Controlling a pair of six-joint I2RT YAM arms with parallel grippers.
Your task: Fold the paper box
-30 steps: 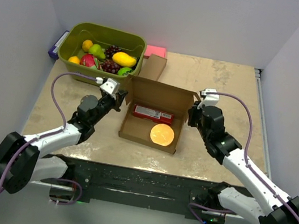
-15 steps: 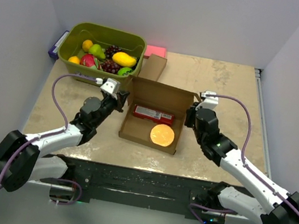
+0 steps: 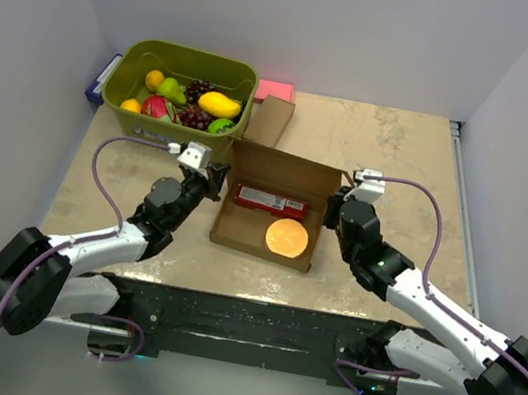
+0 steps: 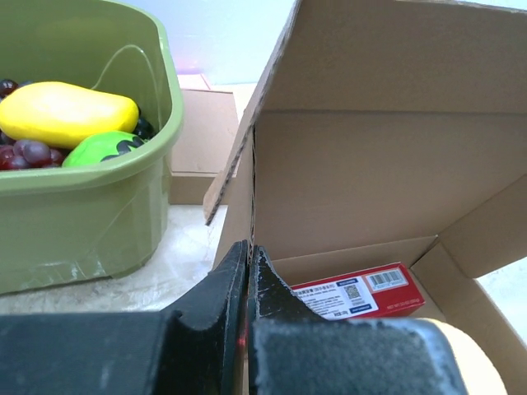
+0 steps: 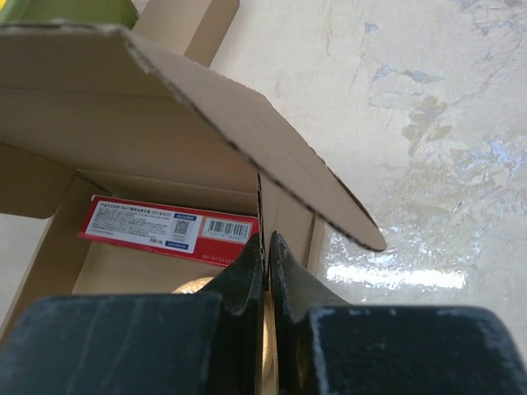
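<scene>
The paper box (image 3: pixel 284 168) sits mid-table as a shallow brown mailer, its lid standing up at the far side. Inside lie a red packet (image 3: pixel 271 200) and a round golden disc (image 3: pixel 287 237). My left gripper (image 3: pixel 214 181) is shut at the lid's left side flap; in the left wrist view the jaws (image 4: pixel 249 247) are at the flap's edge, with the red packet (image 4: pixel 362 290) to the right. My right gripper (image 3: pixel 335 209) is shut at the lid's right side flap (image 5: pixel 272 156).
A green tub (image 3: pixel 187 53) of toy fruit stands at the far left, close to the box's left corner (image 4: pixel 99 206). A small brown cardboard box (image 3: pixel 271 118) and a pink block (image 3: pixel 275 90) lie behind the paper box. A purple item (image 3: pixel 97 84) is left of the tub.
Both grippers have shifted slightly nearer and inward at the lid's side flaps, the left gripper most. The lid leans a little further forward. Both stay shut at the flaps.
</scene>
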